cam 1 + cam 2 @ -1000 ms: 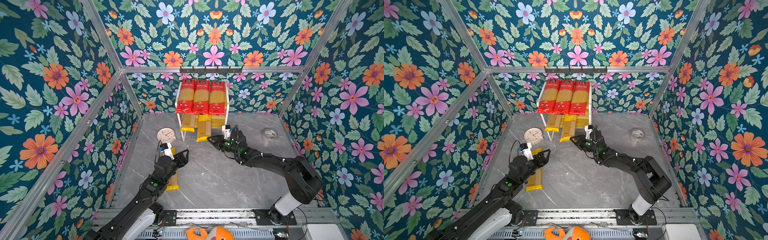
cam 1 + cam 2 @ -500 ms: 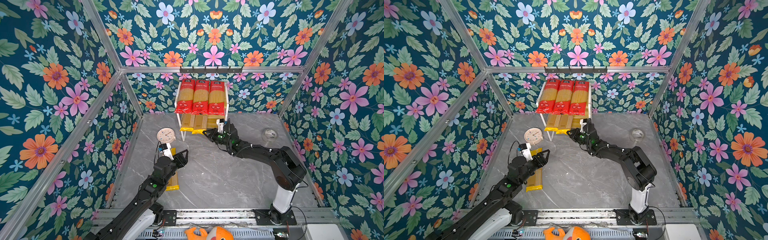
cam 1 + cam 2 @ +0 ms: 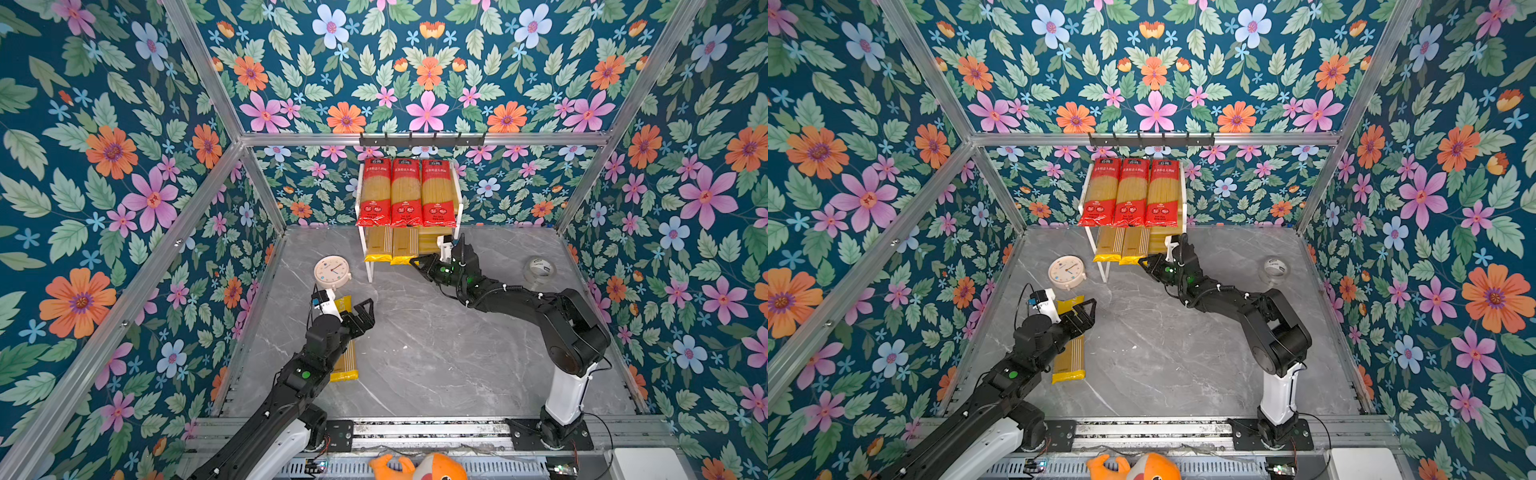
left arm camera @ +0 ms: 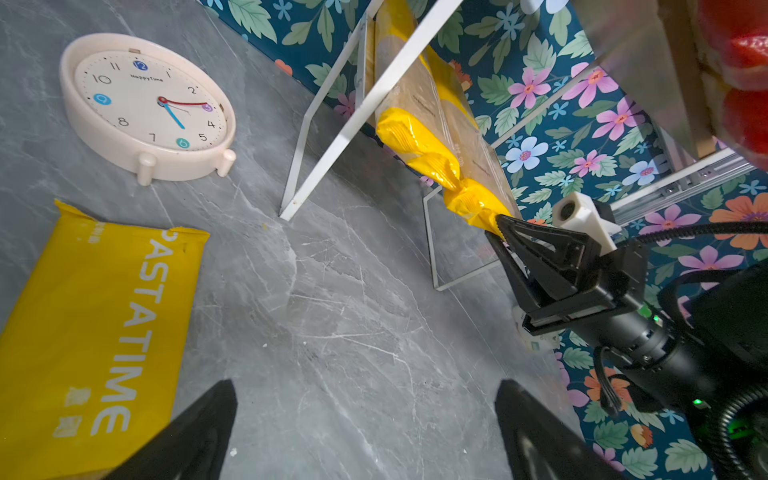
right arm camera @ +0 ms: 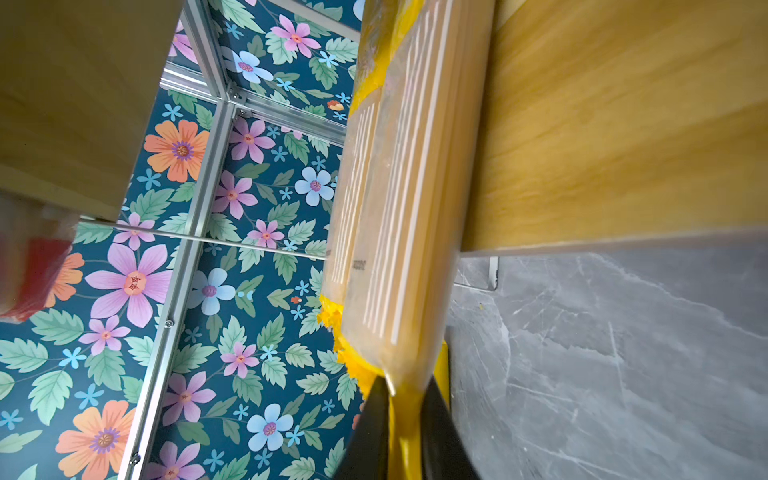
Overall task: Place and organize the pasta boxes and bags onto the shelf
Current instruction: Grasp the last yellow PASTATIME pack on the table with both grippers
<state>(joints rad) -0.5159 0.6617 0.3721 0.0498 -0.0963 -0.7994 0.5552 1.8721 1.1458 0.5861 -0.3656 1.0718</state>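
Overhead scene: a grey marble desk boxed in by floral walls, with two black robot arms reaching in from the near edge.

At the back centre stands the shelf, a white frame with yellow boards, under a black hook rail. Three red packets lie side by side across its top tier. Two yellow packets lie side by side on the left part of the lower tier, their near ends sticking out past the front edge.

The right gripper reaches in low at the shelf front. In the right wrist view its jaws pinch the crimped yellow end of the gripped packet, one jaw on each side. This is the packet of the pair nearer the shelf's middle.

A third yellow one, the loose packet, lies flat on the desk at front left, pointing toward the shelf. The left wrist view shows PASTATIME printed on it.

The left gripper hovers just beside that packet's far end. Its jaws are wide apart and hold nothing, with only desk between the fingertips.

A cream clock lies face up just left of the shelf's front leg. A tape roll sits at back right, well apart from the shelf. An orange plush toy lies beyond the desk's near edge.
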